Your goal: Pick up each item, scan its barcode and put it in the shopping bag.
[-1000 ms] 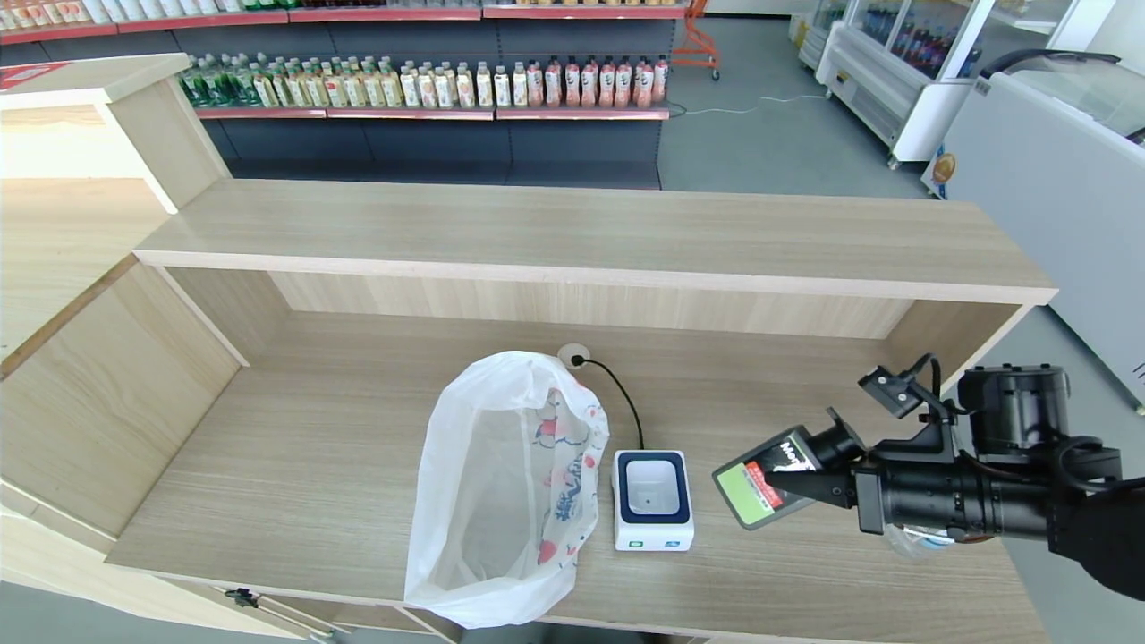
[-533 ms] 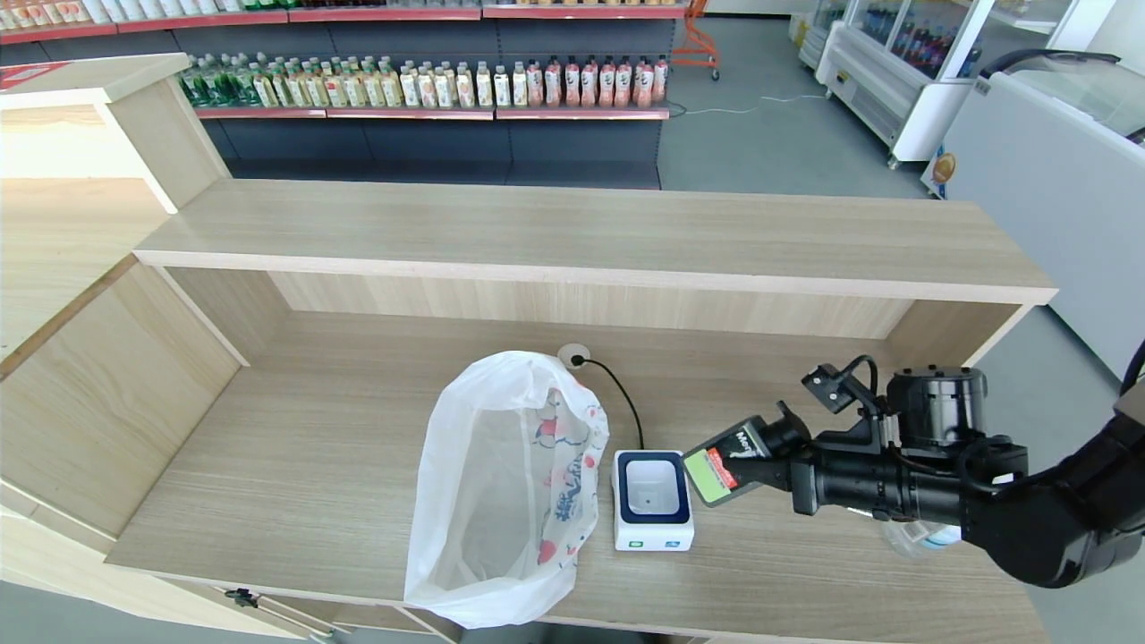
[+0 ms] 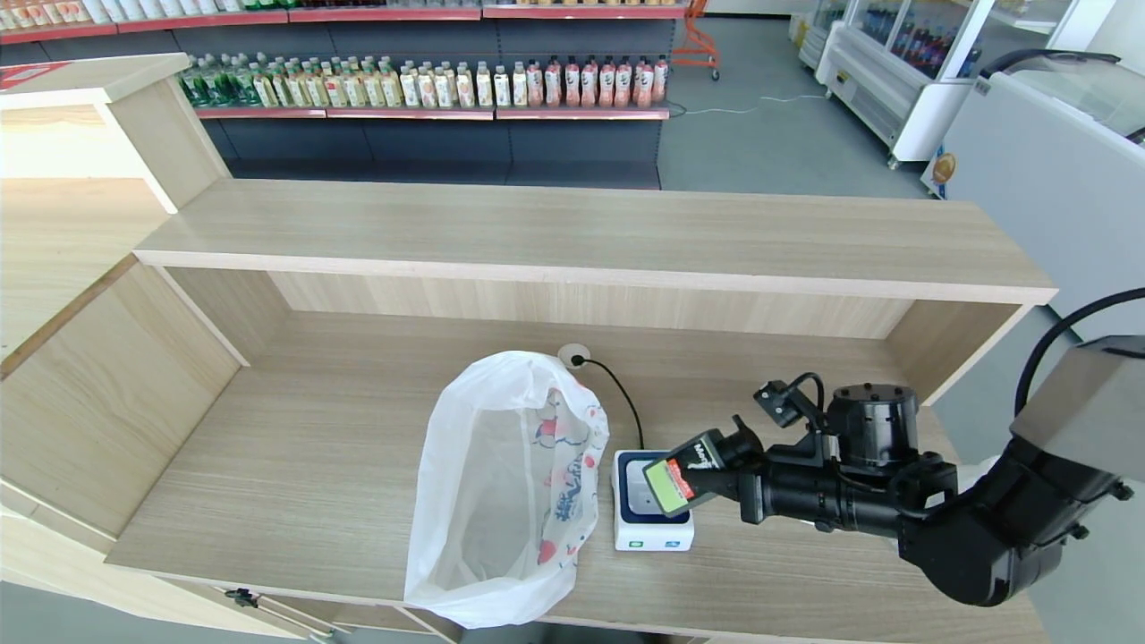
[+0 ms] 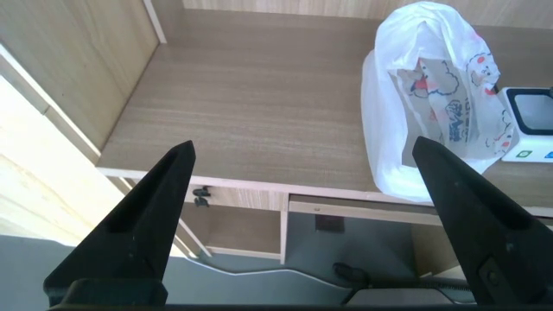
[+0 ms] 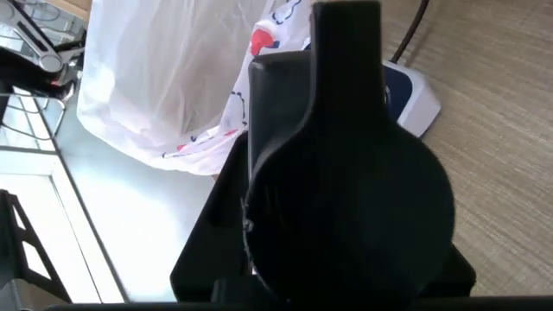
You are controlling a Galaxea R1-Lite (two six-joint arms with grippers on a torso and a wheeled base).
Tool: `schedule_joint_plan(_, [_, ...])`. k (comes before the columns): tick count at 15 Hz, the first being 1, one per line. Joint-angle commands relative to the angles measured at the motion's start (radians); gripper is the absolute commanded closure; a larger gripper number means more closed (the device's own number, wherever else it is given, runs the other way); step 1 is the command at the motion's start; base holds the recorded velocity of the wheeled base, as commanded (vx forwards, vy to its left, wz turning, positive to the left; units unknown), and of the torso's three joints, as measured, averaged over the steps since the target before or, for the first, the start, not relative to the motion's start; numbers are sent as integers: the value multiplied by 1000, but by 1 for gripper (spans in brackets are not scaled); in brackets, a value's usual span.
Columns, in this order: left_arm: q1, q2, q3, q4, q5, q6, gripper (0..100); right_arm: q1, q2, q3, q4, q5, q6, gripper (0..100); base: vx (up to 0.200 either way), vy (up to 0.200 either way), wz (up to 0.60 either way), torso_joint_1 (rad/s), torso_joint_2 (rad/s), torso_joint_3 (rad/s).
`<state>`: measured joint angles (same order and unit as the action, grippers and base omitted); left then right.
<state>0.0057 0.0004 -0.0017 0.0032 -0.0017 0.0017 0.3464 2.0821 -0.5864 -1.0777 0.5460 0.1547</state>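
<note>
My right gripper [image 3: 716,467] is shut on a small dark box [image 3: 677,475] with a green and red label. It holds the box just above the right side of the white barcode scanner [image 3: 651,536], label facing up. The white shopping bag [image 3: 501,487] stands open immediately left of the scanner. In the right wrist view the dark box [image 5: 346,173] hides the fingers, with the bag [image 5: 164,78] and scanner [image 5: 413,93] beyond. My left gripper [image 4: 302,225] is open, hanging off the counter's front edge, well left of the bag [image 4: 432,95].
A black cable [image 3: 619,394] runs from the scanner to a grommet at the back of the counter. A raised ledge [image 3: 590,233] and a side wall [image 3: 116,394] box in the work surface. Bare wood lies left of the bag.
My right arm has carried the box leftward along the counter, from well right of the scanner to just over its right side. The bag and scanner have stayed put.
</note>
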Motion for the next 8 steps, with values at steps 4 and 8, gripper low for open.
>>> schedule_joint_plan(4, [0, 0, 0, 0, 0, 1, 0, 22, 127, -18, -94, -31, 8, 100, 0, 0, 0, 0, 0, 0])
schedule_joint_plan(8, [0, 0, 0, 0, 0, 1, 0, 43, 136, -24, -97, -32, 29, 100, 0, 0, 0, 0, 0, 0])
